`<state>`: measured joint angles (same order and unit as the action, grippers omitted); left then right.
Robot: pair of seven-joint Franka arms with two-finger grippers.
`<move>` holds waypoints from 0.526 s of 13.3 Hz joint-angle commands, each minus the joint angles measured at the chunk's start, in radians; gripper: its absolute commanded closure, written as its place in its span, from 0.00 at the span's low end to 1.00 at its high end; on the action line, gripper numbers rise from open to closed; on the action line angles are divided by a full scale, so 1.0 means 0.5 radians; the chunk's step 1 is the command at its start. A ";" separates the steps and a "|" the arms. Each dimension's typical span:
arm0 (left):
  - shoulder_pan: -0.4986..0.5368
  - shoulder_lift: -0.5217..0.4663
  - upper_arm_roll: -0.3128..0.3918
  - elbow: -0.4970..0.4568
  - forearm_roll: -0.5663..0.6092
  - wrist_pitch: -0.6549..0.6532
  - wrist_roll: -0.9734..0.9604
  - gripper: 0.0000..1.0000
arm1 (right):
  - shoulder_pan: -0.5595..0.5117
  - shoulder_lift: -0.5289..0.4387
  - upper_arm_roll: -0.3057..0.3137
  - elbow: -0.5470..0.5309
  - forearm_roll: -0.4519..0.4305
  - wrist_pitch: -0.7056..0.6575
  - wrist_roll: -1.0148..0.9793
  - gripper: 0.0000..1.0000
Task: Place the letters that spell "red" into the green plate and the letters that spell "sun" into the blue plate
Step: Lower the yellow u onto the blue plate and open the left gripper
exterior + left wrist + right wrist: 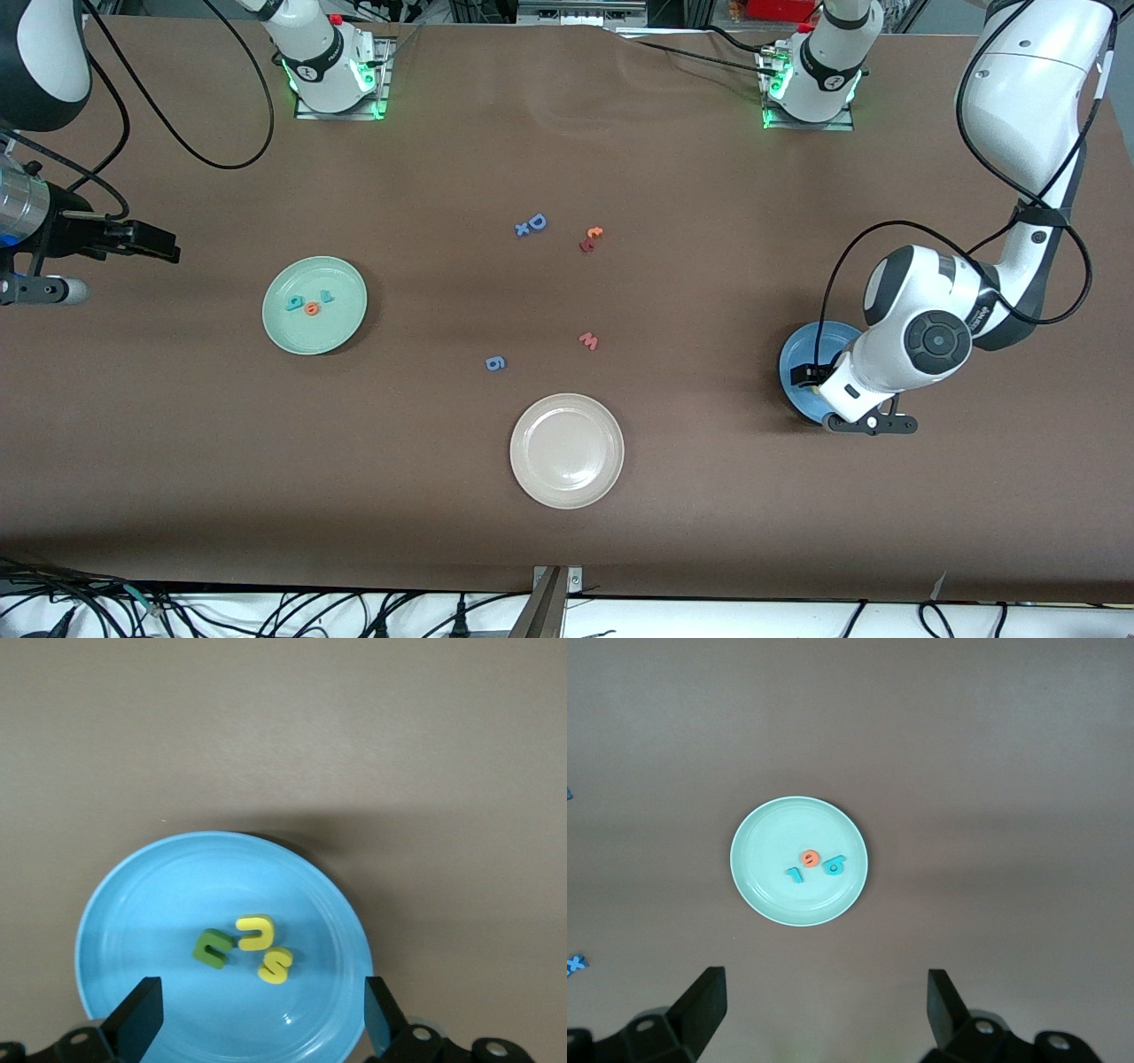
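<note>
While both end effectors gape empty, yellow "u" lies sideways in blue plate.

Green plate resting on brown worktop. Three small letters grouped near plate centre: orange "e", teal "r", teal "d", close together. Right gripper above the worktop, its two dark fingers spread wide, nothing between them. Small blue pieces lying at picture edge, well apart from plate.

Brown table, green plate, blue plate, beige plate, scattered letters
</note>
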<state>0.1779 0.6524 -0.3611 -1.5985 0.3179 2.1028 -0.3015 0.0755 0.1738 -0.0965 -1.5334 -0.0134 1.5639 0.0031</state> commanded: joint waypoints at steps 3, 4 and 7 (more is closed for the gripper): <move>0.123 -0.071 -0.051 0.018 0.024 -0.051 0.023 0.00 | -0.010 -0.032 0.006 -0.029 -0.022 -0.011 -0.028 0.00; 0.156 -0.075 -0.051 0.019 0.027 -0.082 0.035 0.00 | -0.010 -0.032 0.006 -0.029 -0.022 -0.011 -0.028 0.00; 0.218 -0.145 -0.051 0.022 0.021 -0.095 0.324 0.00 | -0.010 -0.032 0.006 -0.029 -0.022 -0.011 -0.028 0.00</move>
<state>0.2611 0.6228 -0.3714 -1.5876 0.3179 2.0858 -0.2108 0.0752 0.1738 -0.0966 -1.5334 -0.0134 1.5639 0.0029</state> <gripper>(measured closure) 0.000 0.000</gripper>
